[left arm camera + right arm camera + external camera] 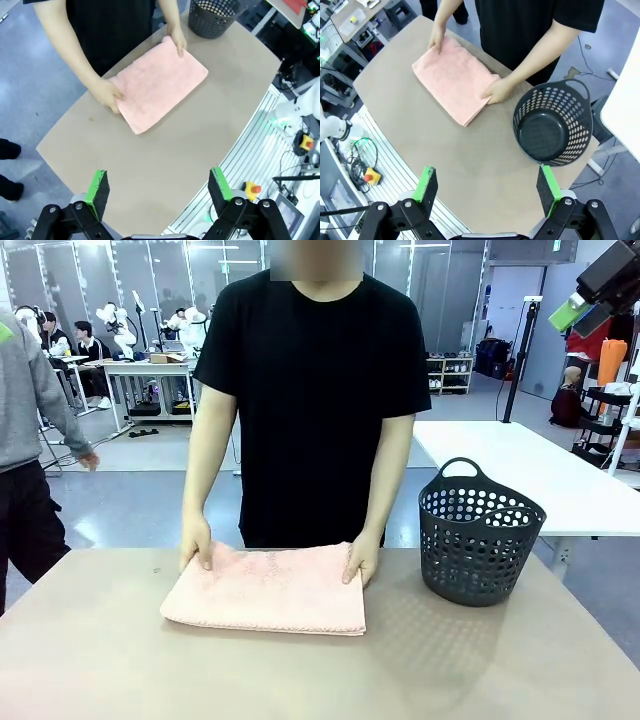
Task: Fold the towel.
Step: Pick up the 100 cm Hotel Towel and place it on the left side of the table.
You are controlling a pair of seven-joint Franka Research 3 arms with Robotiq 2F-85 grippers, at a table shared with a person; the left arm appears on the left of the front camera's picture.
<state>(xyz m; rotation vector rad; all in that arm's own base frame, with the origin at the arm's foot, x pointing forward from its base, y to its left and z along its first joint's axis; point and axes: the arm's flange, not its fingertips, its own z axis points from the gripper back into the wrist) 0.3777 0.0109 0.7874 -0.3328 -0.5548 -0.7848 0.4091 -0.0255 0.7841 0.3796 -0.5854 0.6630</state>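
Observation:
The towel [268,590] is a light salmon-pink cloth lying folded into a flat rectangle on the brown table, toward the far side. A person in a black shirt rests both hands [196,543] on its two far corners. From the left wrist the towel [160,82] appears far below, and my left gripper [159,185] hangs open high above the table with nothing between its green pads. Seen from the right wrist, the towel [454,80] lies left of the basket. My right gripper [487,185] is also open and empty, high over the table's near edge.
A dark perforated plastic basket [478,532] with handles stands empty at the table's far right, close to the person's hand [498,91]. A white table [520,465] stands behind it. Another person in grey stands at the far left [30,440]. Cables and equipment lie on the floor [365,175].

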